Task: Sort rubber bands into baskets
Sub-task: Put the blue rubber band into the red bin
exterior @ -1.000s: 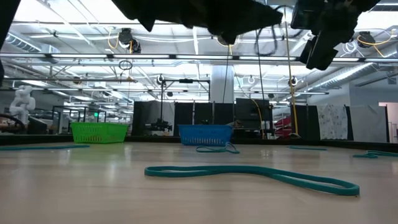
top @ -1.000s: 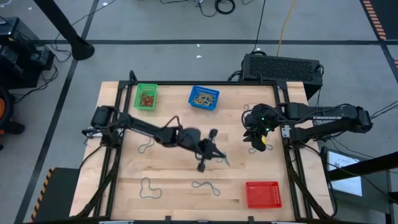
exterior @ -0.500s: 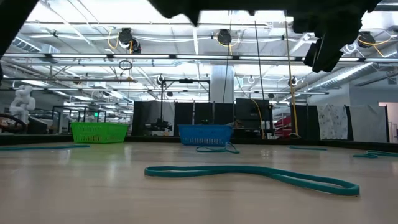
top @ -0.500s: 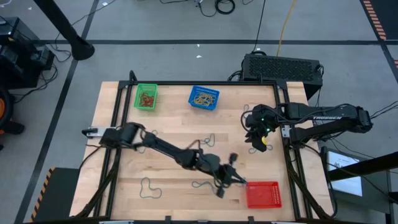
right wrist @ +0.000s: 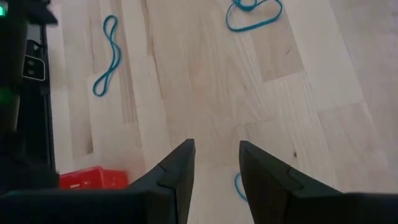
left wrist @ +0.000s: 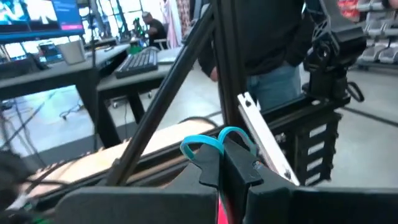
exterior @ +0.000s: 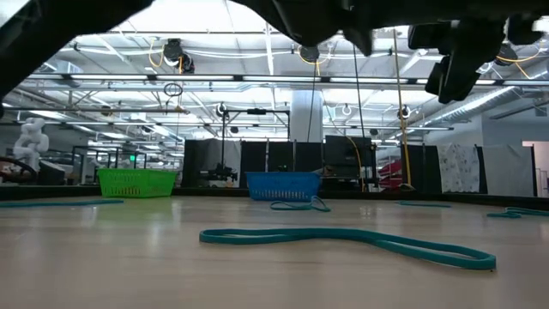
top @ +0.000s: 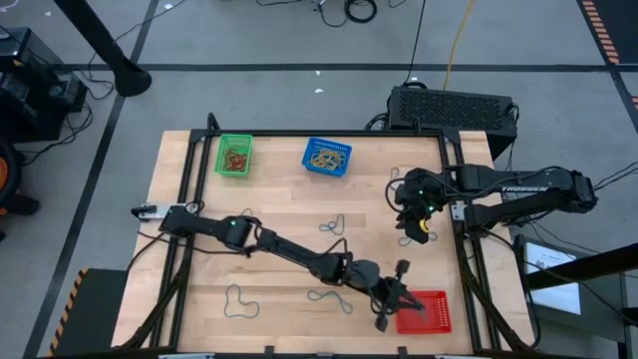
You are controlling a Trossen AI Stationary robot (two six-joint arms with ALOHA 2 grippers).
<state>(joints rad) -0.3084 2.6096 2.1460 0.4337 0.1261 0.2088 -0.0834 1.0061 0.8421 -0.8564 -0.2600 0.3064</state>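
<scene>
My left gripper reaches over the left edge of the red basket at the table's near right and is shut on a light blue rubber band. My right gripper hangs open and empty above the table's right side. The green basket and the blue basket, each with bands inside, stand at the far edge. Loose blue-green bands lie flat on the wood, one in the middle and two near the front. One shows close in the low view. My left gripper pinches the light blue band between its two fingertips. A small loop of the band sticks out past the tips. The fingers point roughly level toward the table's right edge. The band is lifted clear, with red of the basket showing below the fingers.
A black vented box stands beyond the far right corner. The black table frame runs along the left and right edges. More bands lie under the right arm. A person stands beyond the table in the left wrist view.
My left gripper has travelled from the table's middle toward the near right corner, stretching the arm out, and has ended over the red basket's left edge. My right arm has kept still.
</scene>
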